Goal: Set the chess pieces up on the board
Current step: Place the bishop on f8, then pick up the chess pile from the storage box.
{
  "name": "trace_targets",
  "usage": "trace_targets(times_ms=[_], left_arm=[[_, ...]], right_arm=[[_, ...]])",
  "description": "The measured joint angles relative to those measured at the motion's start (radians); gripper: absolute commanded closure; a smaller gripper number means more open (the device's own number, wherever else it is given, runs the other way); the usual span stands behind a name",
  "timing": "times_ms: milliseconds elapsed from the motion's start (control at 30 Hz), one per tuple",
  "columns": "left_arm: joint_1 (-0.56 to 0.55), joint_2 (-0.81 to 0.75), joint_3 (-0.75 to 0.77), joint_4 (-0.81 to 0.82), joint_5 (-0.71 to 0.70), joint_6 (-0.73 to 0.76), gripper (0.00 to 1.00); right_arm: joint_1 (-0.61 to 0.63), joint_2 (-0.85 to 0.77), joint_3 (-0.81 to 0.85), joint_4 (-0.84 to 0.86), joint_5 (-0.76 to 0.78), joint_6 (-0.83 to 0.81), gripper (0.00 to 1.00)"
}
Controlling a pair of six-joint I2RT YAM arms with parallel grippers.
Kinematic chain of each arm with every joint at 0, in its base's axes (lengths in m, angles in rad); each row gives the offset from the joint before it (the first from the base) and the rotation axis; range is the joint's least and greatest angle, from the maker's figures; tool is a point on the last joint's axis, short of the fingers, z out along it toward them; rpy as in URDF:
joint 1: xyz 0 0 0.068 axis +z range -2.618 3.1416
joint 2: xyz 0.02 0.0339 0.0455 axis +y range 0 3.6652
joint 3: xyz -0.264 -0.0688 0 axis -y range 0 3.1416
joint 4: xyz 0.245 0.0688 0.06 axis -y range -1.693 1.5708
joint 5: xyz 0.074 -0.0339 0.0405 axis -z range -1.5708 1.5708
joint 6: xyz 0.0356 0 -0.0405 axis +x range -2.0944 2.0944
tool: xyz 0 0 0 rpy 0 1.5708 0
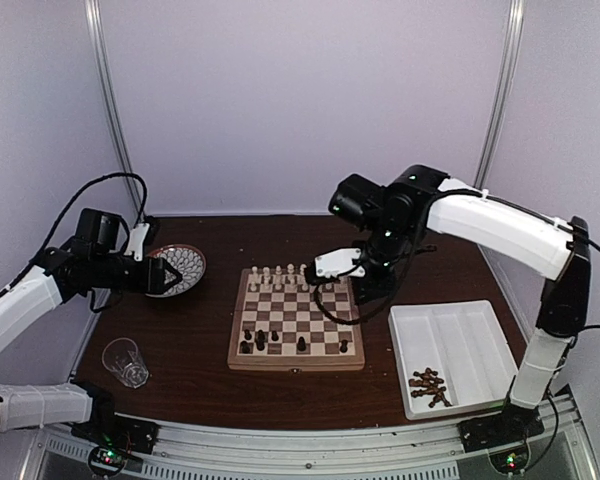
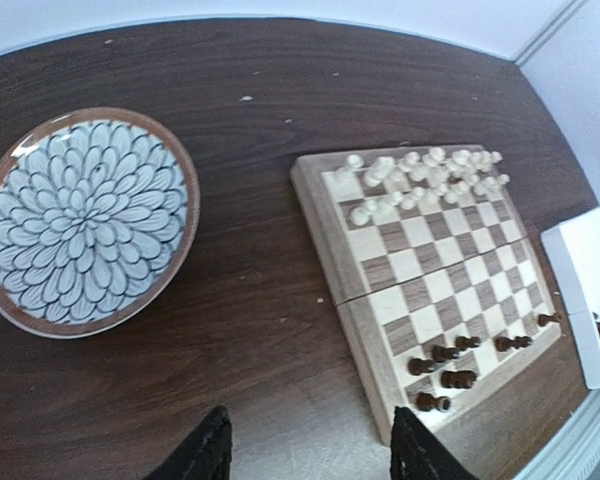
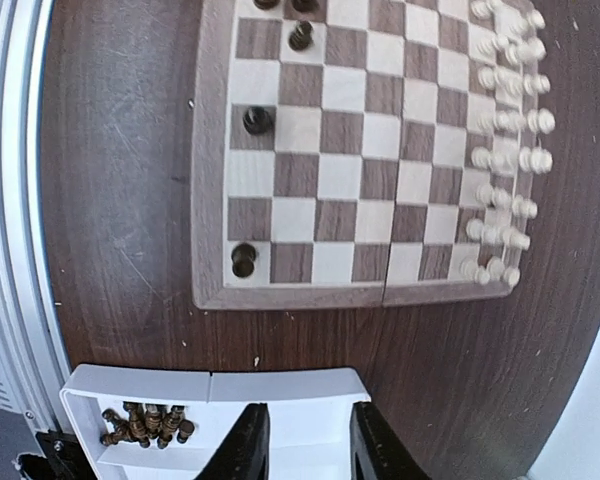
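The square wooden chessboard with tan and brown squares (image 1: 296,320) is seen at the middle of the dark table. The cream-white chessmen (image 1: 278,275) are ranged along its two far rows, while only a few dark brown chessmen (image 1: 261,340) are stood on the near rows. The remaining dark pieces are heaped (image 1: 430,385) in the near corner of the white rectangular divided tray (image 1: 460,318) to the board's right.

The right gripper (image 3: 305,410) is held near the board's right edge, its fingers parted and nothing between them. The left gripper (image 2: 310,415) is likewise spread wide and empty, near the round petal-patterned plate (image 2: 85,220), left of the board.

The heaped pieces are judged to be light, rigid and smooth, so they are easily tipped or squeezed out of a grip. They appear to lie on their sides and tangled, though this is hard to confirm at such a small size. One at the heap's edge is probably best pinched across its narrow middle.
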Motion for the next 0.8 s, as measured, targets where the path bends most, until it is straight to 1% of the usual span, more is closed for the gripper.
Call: trace_targets(times_ms=[100, 133, 200, 300, 400, 467, 600, 700, 800], left_arm=[[-0.049, -0.027, -0.006, 0.04, 0.052, 0.004, 0.47], [-0.087, -0.027, -0.005, 0.053, 0.052, 0.006, 0.47], [-0.191, -0.007, 0.005, 0.066, 0.048, 0.009, 0.47], [-0.372, 0.067, 0.049, 0.079, 0.015, 0.008, 0.47], [-0.489, 0.146, 0.092, 0.112, -0.008, -0.004, 0.47], [-0.536, 0.195, 0.116, 0.144, -0.02, -0.017, 0.47], [-0.6, 0.281, 0.184, 0.185, -0.049, -0.034, 0.47], [-0.638, 0.331, 0.232, 0.209, -0.065, -0.043, 0.48], [-0.663, 0.35, 0.251, 0.224, -0.08, -0.054, 0.48]], right_arm=[[-0.087, -0.132, -0.196, 0.052, -0.038, 0.022, 0.73], [-0.122, -0.18, -0.277, 0.074, -0.048, 0.031, 0.73], [-0.19, -0.278, -0.439, 0.109, -0.068, 0.045, 0.74], [-0.269, -0.422, -0.663, 0.16, -0.089, 0.06, 0.74], [-0.299, -0.544, -0.851, 0.213, -0.1, 0.065, 0.74], [-0.301, -0.602, -0.959, 0.251, -0.105, 0.07, 0.75], [-0.304, -0.6, -1.061, 0.314, -0.107, 0.072, 0.76], [-0.305, -0.549, -1.075, 0.357, -0.108, 0.068, 0.77], [-0.305, -0.508, -1.076, 0.388, -0.116, 0.06, 0.74]])
